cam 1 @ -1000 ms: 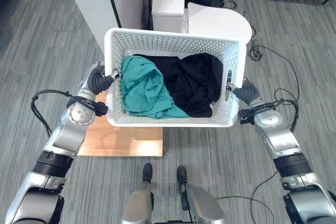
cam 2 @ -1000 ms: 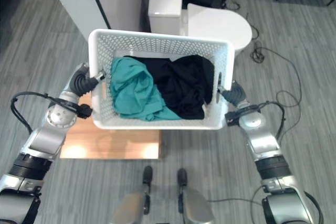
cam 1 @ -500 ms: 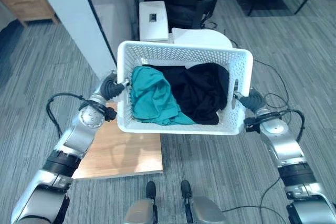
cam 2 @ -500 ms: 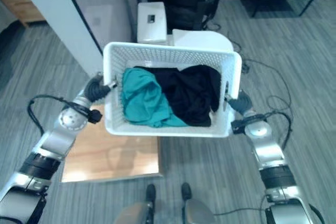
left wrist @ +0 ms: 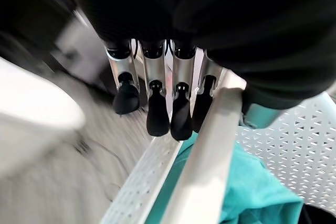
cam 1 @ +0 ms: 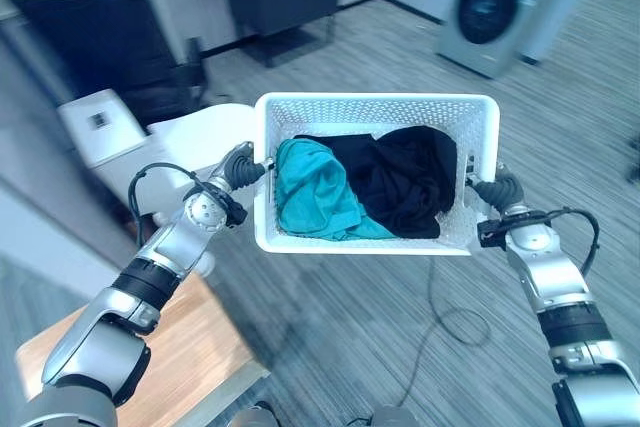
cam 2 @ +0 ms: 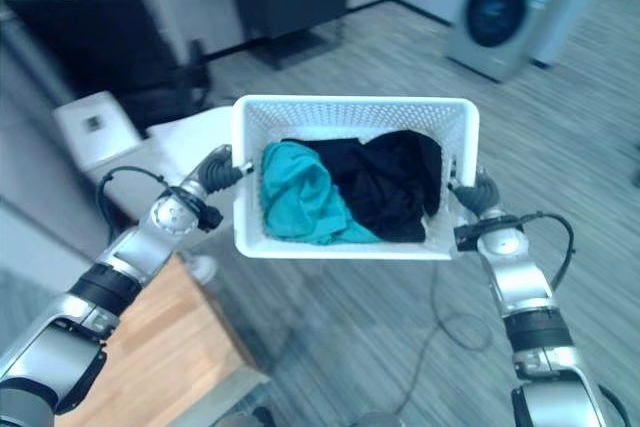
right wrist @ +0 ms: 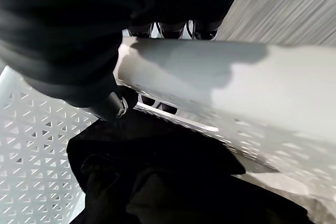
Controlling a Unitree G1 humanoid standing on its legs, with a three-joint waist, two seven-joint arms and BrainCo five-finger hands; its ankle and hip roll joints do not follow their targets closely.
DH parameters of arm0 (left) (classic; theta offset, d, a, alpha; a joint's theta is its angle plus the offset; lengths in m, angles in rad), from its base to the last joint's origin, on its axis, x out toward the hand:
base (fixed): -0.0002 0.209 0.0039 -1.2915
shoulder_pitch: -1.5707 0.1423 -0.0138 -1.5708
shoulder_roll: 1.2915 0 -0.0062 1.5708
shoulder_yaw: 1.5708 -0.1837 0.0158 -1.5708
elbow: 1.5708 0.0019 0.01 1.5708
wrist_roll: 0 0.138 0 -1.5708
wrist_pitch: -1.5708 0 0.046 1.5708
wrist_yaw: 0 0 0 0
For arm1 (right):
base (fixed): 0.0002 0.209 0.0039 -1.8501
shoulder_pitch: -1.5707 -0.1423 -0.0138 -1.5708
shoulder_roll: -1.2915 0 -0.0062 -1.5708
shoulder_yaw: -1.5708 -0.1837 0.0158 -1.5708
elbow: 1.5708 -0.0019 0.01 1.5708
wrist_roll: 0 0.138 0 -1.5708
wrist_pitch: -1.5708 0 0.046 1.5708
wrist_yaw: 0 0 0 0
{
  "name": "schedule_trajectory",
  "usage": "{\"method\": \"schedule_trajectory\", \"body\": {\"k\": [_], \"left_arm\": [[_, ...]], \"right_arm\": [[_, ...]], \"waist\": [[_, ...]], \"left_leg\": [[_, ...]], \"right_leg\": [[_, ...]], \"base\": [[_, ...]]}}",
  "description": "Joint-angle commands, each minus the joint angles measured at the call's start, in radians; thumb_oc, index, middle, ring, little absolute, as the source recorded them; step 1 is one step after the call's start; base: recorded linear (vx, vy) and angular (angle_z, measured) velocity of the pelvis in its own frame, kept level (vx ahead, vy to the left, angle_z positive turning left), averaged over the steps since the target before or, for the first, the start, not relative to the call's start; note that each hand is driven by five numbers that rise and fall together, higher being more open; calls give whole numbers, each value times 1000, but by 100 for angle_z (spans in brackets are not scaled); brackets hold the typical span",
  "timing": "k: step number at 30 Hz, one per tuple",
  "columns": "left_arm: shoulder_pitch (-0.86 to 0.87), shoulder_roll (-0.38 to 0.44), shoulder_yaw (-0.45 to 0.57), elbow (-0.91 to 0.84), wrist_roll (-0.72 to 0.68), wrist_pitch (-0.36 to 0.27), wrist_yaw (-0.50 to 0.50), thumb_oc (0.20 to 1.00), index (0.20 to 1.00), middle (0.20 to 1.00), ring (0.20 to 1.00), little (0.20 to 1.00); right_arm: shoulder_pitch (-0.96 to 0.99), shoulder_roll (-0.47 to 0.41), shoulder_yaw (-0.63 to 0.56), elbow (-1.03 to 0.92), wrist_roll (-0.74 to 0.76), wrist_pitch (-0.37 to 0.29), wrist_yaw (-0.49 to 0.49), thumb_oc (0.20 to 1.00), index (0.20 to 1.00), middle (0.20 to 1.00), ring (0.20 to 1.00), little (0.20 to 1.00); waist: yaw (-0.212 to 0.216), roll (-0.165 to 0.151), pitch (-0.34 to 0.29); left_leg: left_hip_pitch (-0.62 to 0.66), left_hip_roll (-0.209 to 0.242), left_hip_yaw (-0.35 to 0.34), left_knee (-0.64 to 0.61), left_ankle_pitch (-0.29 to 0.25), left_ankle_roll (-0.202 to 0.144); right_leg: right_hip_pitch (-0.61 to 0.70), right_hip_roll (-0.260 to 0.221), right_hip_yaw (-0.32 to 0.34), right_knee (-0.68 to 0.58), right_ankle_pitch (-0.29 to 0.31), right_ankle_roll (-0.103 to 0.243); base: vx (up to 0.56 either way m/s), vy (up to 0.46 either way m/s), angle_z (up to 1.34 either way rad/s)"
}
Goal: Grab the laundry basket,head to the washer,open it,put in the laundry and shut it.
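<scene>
Even, cool indoor light falls from above, with a soft sheen on the grey floor (cam 1: 330,307) and no hard shadows. The washer (cam 1: 497,9) at the far right and the furniture along the far edge are smeared by motion blur, while the white basket (cam 1: 375,112) stays fairly crisp. In the left wrist view the background is streaked; the fingers (left wrist: 158,114) are sharp

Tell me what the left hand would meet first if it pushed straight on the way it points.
The left hand points into the laundry basket, so probably the teal garment just inside the wall it grips.
</scene>
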Motion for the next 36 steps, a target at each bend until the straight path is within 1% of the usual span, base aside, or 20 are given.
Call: {"method": "schedule_trajectory", "body": {"k": [1, 2, 3, 4, 5, 7, 11, 17, 20, 21, 23, 24, 25, 26, 28, 29, 30, 32, 33, 36], "left_arm": [[-67, -34, 38, -84, -30, -143, 9, 200, 200, 200, 200, 200], [-37, -13, 68, -98, -21, -145, 6, 200, 200, 200, 200, 200], [-5, -9, 90, -99, -19, -145, 1, 200, 200, 200, 200, 200], [0, -8, 88, -101, -18, -145, 0, 200, 200, 200, 200, 200], [13, -4, 105, -99, -15, -145, -6, 200, 200, 200, 200, 200], [-3, -7, 97, -98, -9, -142, -13, 200, 200, 200, 200, 200], [-31, -27, 73, -94, -6, -142, -16, 200, 200, 200, 200, 200], [-114, -100, -7, 14, -46, -124, -16, 200, 200, 200, 200, 200], [-153, -96, -52, 60, -91, -111, -30, 200, 200, 200, 200, 200], [-155, -95, -52, 62, -92, -111, -30, 200, 200, 200, 200, 200], [-187, -79, -77, 93, -120, -95, -37, 200, 200, 200, 200, 200], [-220, -56, -104, 121, -141, -82, -38, 200, 200, 200, 200, 200], [-240, -52, -120, 147, -150, -74, -38, 200, 200, 200, 200, 200], [-259, -52, -134, 162, -157, -72, -32, 200, 200, 200, 200, 200], [-276, -51, -146, 179, -163, -74, -28, 200, 200, 200, 200, 200], [-294, -49, -155, 190, -168, -70, -19, 200, 200, 200, 200, 200], [-321, -47, -166, 219, -171, -72, -11, 200, 200, 200, 200, 200], [-345, -39, -178, 248, -166, -78, -2, 200, 200, 200, 200, 200], [-355, -36, -187, 259, -163, -81, -2, 200, 200, 200, 200, 200], [-355, -24, -182, 262, -167, -92, -3, 200, 200, 200, 200, 200]], "right_arm": [[-59, -55, -23, -58, -31, -80, 2, 200, 200, 200, 200, 200], [-34, -53, -43, -91, -37, -75, 21, 200, 200, 200, 200, 200], [28, -40, -76, -126, -27, -77, 37, 200, 200, 200, 200, 200], [40, -38, -81, -134, -28, -75, 39, 200, 200, 200, 200, 200], [84, -43, -108, -160, -16, -83, 50, 200, 200, 200, 200, 200], [130, -59, -134, -185, -1, -87, 52, 200, 200, 200, 200, 200], [182, -81, -168, -223, 48, -104, 51, 200, 200, 200, 200, 200], [190, -119, -131, -236, 133, -112, 47, 200, 200, 200, 200, 200], [150, -139, -100, -214, 184, -113, 34, 200, 200, 200, 200, 200], [148, -139, -99, -212, 185, -114, 34, 200, 200, 200, 200, 200], [101, -154, -65, -200, 208, -114, 30, 200, 200, 200, 200, 200], [55, -160, -29, -186, 227, -103, 28, 200, 200, 200, 200, 200], [22, -162, -2, -174, 230, -100, 30, 200, 200, 200, 200, 200], [2, -170, 14, -165, 233, -102, 24, 200, 200, 200, 200, 200], [-12, -172, 27, -154, 240, -97, 19, 200, 200, 200, 200, 200], [-21, -178, 37, -152, 251, -92, 17, 200, 200, 200, 200, 200], [-39, -181, 54, -151, 254, -89, 19, 200, 200, 200, 200, 200], [-58, -187, 70, -155, 262, -86, 22, 200, 200, 200, 200, 200], [-65, -185, 81, -161, 265, -86, 27, 200, 200, 200, 200, 200], [-92, -150, 119, -155, 288, -104, 27, 200, 200, 200, 200, 200]], "waist": [[5, 7, -106], [2, -4, -109], [-11, -18, -112], [-8, -19, -117], [-13, -22, -109], [-21, -22, -99], [-36, -15, -86], [-61, 7, -75], [-65, 16, -75], [-66, 17, -75], [-66, 13, -69], [-58, 1, -59], [-52, -8, -47], [-47, -15, -35], [-52, -21, -20], [-47, -26, -10], [-39, -28, 4], [-28, -30, 13], [-19, -24, 16], [22, -6, 5]], "left_leg": [[-55, -23, 63, 95, -87, 12], [-38, -10, 83, 84, -84, 0], [-30, 10, 80, 77, -66, -23], [-29, 13, 81, 76, -63, -26], [-38, 45, 62, 84, -29, -51], [-47, 70, 58, 86, -25, -59], [-60, 118, 30, 90, -1, -87], [-46, 172, -5, -10, 122, -133], [-54, 210, -29, -41, 194, -137], [-55, 212, -30, -42, 196, -139], [-54, 248, -56, -28, 227, -139], [-70, 285, -91, 32, 267, -131], [-89, 299, -117, 93, 285, -121], [-113, 298, -150, 162, 282, -124], [-141, 300, -154, 220, 270, -114], [-164, 267, -175, 267, 243, -95], [-214, 197, -199, 320, 188, -53], [-293, 60, -231, 351, 73, -31], [-323, 0, -223, 335, 49, -26], [-372, -80, -208, 219, 105, -43]], "right_leg": [[63, -164, -11, -67, 229, 106], [76, -160, -35, -118, 233, 118], [73, -132, -17, -148, 205, 115], [72, -129, -16, -149, 203, 113], [70, -97, -4, -160, 158, 106], [64, -64, -11, -157, 96, 86], [64, -18, -38, -120, 15, 58], [85, 76, -42, -132, -44, 0], [72, 134, -14, -137, -51, -41], [71, 136, -14, -136, -52, -43], [71, 173, 19, -134, -62, -63], [78, 203, 48, -128, -65, -84], [82, 218, 62, -125, -61, -98], [93, 223, 75, -118, -67, -104], [95, 226, 74, -114, -68, -111], [95, 225, 82, -107, -65, -117], [87, 219, 76, -100, -59, -118], [97, 214, 83, -89, -70, -108], [106, 222, 91, -83, -82, -105], [145, 246, 112, -93, -107, -93]], "base": [[32, -222, -190], [71, -334, -179], [71, -343, -124], [89, -349, -60], [35, -251, -35], [-8, -258, -25], [-6, -204, 14], [-30, -233, 43], [-42, -222, 9], [9, -182, 2], [29, -309, -1], [45, -458, -11], [89, -456, -16], [62, -252, -38], [11, -162, -40], [-62, -148, 1], [-12, -90, 21], [102, -46, 14], [203, -23, -7], [355, -16, -47]]}}
